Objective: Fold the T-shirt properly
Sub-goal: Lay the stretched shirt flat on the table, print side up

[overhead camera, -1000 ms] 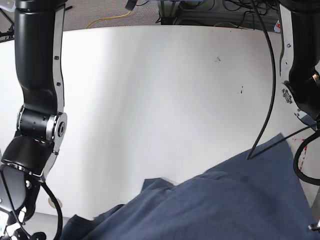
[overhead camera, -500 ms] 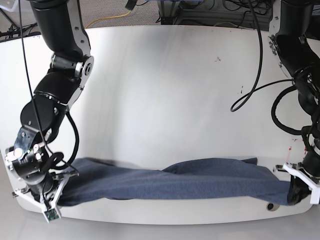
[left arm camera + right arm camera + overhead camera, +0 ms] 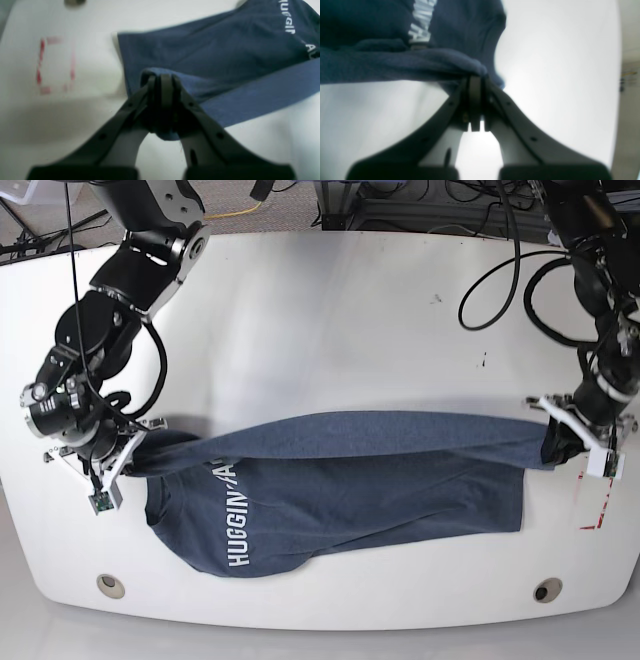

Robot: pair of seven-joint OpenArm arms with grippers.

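Since half a second ago both arms have moved up the frame, away from the table's lower edge, and the T-shirt, then a twisted rope of cloth along that edge, now lies across the lower middle of the base view with white lettering showing at lower left. It rests on a white table with rounded corners; grey floor, a yellow cable and black cables run along the top of the frame. A red dashed rectangle is marked on the surface near the shirt's right end. The left gripper, at the right of the base view, is pinched tight on the shirt's raised edge; the right gripper, at the left, is likewise clamped on a fold. Both wrist views are blurred, the lettering there cut off, and how many layers each jaw holds cannot be told.
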